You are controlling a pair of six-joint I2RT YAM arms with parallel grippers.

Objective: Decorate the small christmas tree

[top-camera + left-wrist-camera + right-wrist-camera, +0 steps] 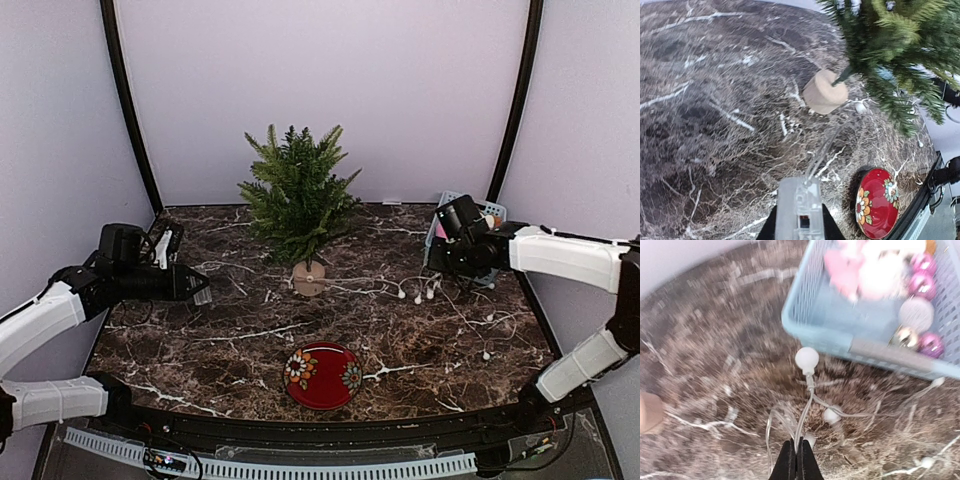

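Observation:
The small christmas tree (298, 200) stands on its wood stump (308, 278) at the back centre, with bare green branches. In the left wrist view the tree (890, 35) and stump (825, 92) lie ahead. A string of white bulb lights (418, 297) trails across the marble on the right. My right gripper (796, 452) is shut on the string's thin wire just below a round bulb (806, 359); in the top view the right gripper (445, 265) is well above the table in front of the basket. My left gripper (800, 220) is shut on a clear plastic box (799, 202), from which a clear wire runs toward the stump.
A light blue basket (815, 335) holds pink, silver and gold baubles and soft pink and white ornaments; in the top view the basket (492, 210) is at the back right. A red flowered plate (322, 375) lies at the front centre. Curved walls close the back and sides.

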